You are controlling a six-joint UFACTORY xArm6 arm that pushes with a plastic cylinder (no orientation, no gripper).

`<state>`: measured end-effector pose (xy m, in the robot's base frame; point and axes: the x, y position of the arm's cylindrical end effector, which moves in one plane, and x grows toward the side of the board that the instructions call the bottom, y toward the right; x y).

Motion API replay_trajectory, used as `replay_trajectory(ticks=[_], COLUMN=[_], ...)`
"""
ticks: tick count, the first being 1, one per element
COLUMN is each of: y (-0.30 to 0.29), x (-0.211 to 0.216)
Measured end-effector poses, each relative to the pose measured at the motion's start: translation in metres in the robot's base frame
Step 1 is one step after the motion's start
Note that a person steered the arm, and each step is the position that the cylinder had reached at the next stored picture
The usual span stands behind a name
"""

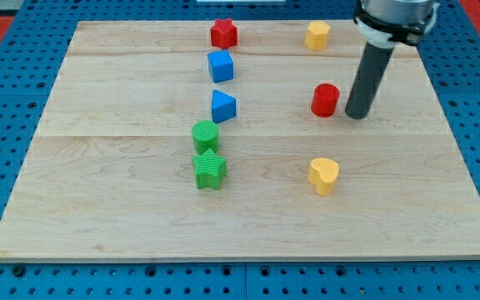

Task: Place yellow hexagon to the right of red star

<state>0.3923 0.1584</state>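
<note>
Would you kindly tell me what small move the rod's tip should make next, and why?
Probably move my tip toward the view's top, right of the yellow hexagon block. It now sits beside the red cylinder block, and the hexagon lies well right of the red star block, so a leftward push seems needed.

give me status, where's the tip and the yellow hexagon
My tip down on the board, just right of the red cylinder. Yellow hexagon at the view's top, right of the red star, wide gap between. Nothing between them.

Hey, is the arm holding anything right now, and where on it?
Nothing is held. My tip stands on the board just right of the red cylinder, apart from it.
</note>
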Motion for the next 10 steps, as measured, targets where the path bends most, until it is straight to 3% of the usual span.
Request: replay_trajectory(ticks=[2,4,6,8,10], y=[0.000,0.015,0.021,-0.021,-0.029], x=[-0.025,-0.105,-0.149,-0.151,-0.151])
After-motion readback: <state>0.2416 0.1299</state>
